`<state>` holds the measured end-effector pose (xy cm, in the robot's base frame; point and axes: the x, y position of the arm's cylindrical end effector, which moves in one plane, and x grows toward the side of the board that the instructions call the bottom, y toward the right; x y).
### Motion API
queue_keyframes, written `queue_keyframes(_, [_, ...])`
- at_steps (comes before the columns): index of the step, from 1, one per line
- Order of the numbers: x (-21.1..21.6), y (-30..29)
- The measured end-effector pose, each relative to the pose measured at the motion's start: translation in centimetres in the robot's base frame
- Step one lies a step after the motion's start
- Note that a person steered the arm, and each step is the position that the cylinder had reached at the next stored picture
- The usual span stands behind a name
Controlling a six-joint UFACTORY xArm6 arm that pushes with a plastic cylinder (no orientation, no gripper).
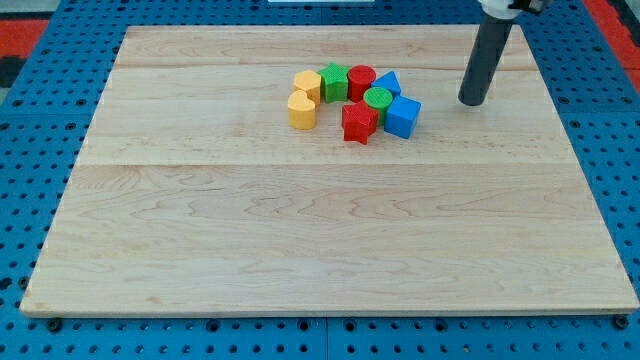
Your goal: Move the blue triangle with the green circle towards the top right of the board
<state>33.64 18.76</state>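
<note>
The blue triangle (pixel 389 83) lies in a tight cluster near the board's top centre, with the green circle (pixel 378 98) touching it just below left. My tip (pixel 472 102) stands on the board to the right of the cluster, about a block's width right of the blue cube (pixel 403 116), touching no block. The rod rises to the view's top right.
In the same cluster are a red cylinder (pixel 361 80), a green star (pixel 334 80), a yellow-orange block (pixel 307 84), a yellow-orange heart (pixel 301 110) and a red star (pixel 358 122). The wooden board (pixel 320 230) rests on a blue pegboard.
</note>
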Motion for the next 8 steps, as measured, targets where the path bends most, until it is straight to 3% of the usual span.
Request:
queue_keyframes(3, [0.2,-4.7])
queue_keyframes(8, [6.0,-10.0])
